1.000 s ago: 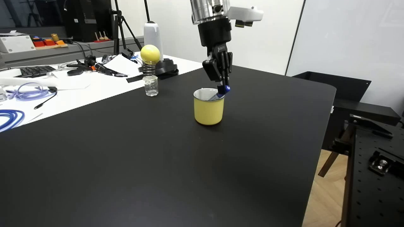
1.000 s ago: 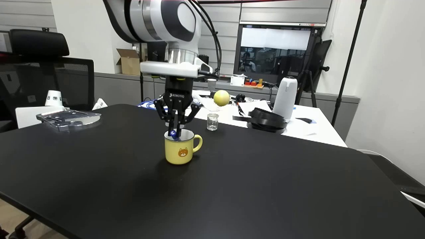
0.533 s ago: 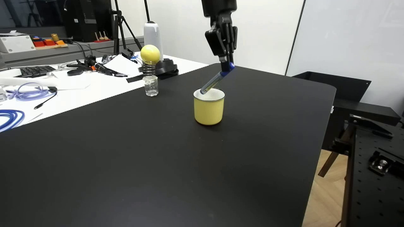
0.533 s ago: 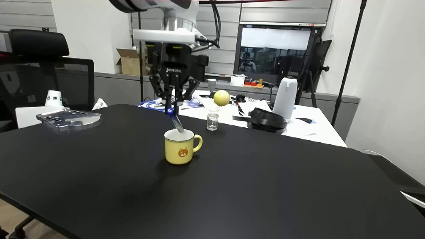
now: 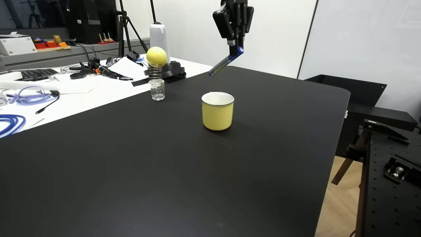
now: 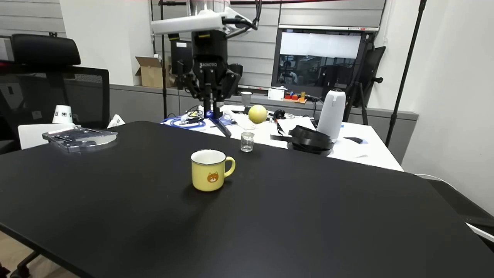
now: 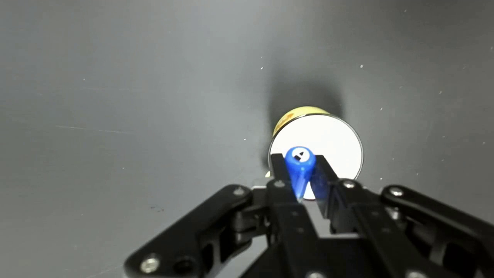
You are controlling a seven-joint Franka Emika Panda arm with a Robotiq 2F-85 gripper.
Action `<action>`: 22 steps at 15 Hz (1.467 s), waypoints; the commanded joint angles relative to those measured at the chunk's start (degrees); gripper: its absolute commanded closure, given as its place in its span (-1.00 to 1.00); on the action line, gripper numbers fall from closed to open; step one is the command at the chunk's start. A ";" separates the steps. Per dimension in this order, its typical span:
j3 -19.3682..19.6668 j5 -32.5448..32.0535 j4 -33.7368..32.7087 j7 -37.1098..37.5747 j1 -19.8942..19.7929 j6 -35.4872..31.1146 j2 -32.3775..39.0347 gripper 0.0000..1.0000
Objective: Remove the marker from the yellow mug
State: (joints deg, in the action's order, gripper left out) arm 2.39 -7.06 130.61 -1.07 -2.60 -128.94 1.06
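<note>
Table (image 6: 293, 224): the mug (image 5: 217, 115) is carried upright on it.
Jaws: narrowed onto the marker (image 5: 226, 62), which is gripped by its blue end; raised since half a second ago.
Mug: left unmoved, at about 6 o'clock from the marker in both exterior views.
Marker: just drawn clear of the mug, held tilted; removal is judged achieved, setting-down not yet. Earlier, its lower end was seen overlapping the mug.
</note>
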 commanded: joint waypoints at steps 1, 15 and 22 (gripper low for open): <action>1.95 -2.96 3.05 6.50 -1.62 -5.55 -0.95 0.90; 4.85 13.82 0.78 -11.96 -8.34 -11.17 12.83 0.90; 1.85 17.77 -4.05 -11.25 -8.49 -3.00 17.97 -0.61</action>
State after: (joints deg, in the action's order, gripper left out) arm 5.86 7.47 130.06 -12.33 -10.22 -137.46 17.51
